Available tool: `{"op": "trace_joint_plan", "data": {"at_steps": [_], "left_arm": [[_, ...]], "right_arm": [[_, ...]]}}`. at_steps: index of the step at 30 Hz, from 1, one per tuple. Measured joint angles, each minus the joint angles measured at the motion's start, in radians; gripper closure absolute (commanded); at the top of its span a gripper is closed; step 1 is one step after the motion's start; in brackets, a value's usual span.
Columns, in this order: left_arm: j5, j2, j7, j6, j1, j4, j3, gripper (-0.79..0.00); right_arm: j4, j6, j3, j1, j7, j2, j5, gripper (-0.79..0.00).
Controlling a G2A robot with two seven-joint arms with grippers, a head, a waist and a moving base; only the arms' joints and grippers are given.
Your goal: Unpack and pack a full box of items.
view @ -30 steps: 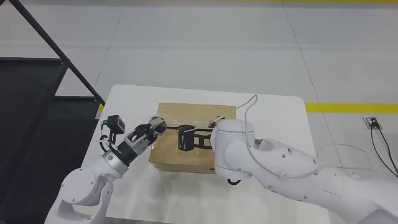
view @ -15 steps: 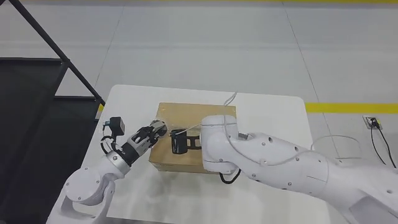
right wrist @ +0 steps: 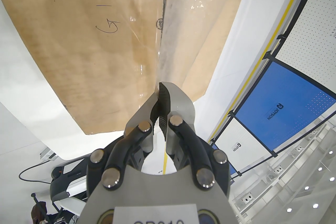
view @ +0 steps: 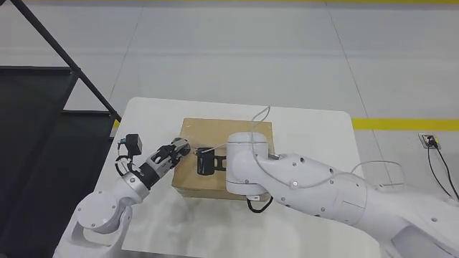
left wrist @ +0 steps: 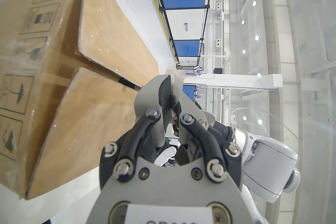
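Observation:
A brown cardboard box [view: 215,130] stands in the middle of the white table [view: 315,136]. Its top flaps [left wrist: 105,33] are closed, with a dark gap at the seam. My left gripper [view: 181,146] is at the box's left end, shut [left wrist: 172,93] on a crumpled scrap of clear tape [left wrist: 178,78]. My right gripper [view: 203,162] hovers over the box's right half. It is shut [right wrist: 160,96] on a strip of clear tape [right wrist: 164,51] that runs up from the seam of the box [right wrist: 78,25] to the fingertips.
A black metal frame [view: 43,43] rises beside the table on the left. The table has bare room to the right of the box and along its front edge. The right arm's bulky links [view: 323,193] cover the table's front right.
My right gripper has moved left across the box top, closer to the left gripper. The left gripper has shifted only slightly at the box's left end.

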Motion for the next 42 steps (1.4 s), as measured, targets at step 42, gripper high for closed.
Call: {"op": "trace_joint_plan", "data": {"at_steps": [42], "left_arm": [[0.085, 0.014, 0.02, 0.016, 0.003, 0.044, 0.0, 0.0]], "right_arm": [[0.158, -0.067, -0.044, 0.021, -0.068, -0.09, 0.012, 0.0]]}}
